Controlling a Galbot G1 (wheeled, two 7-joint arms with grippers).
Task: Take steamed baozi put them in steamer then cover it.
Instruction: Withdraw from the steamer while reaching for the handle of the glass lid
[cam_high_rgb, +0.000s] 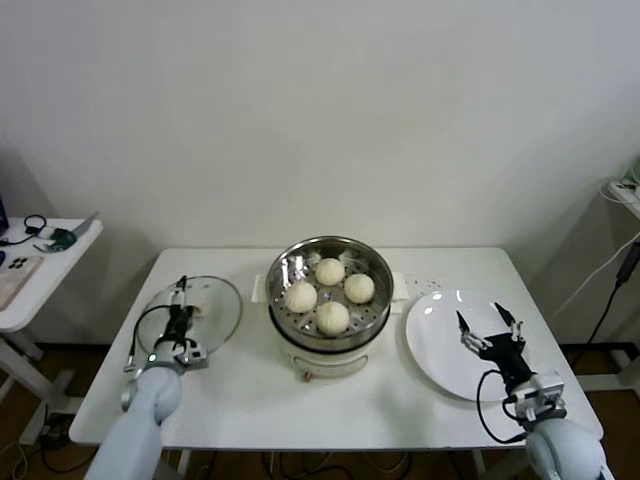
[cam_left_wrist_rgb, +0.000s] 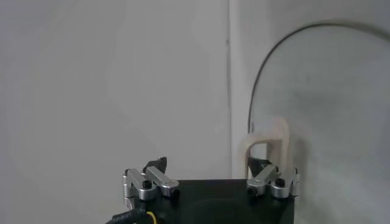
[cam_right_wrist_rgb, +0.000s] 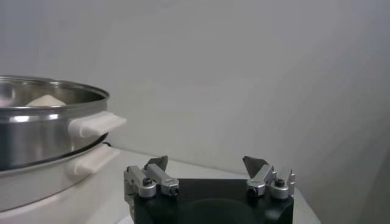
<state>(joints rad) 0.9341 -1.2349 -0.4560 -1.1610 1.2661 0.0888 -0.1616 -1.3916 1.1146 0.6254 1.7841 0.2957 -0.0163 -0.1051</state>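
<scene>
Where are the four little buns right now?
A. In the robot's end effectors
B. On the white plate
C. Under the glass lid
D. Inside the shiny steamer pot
D. All four steamed baozi sit on the holey tray inside the steamer, while the white plate is bare and the glass lid lies flat on the table, off the pot.

Left gripper (cam_high_rgb: 180, 300) and right gripper (cam_high_rgb: 490, 322): jaws spread.
</scene>
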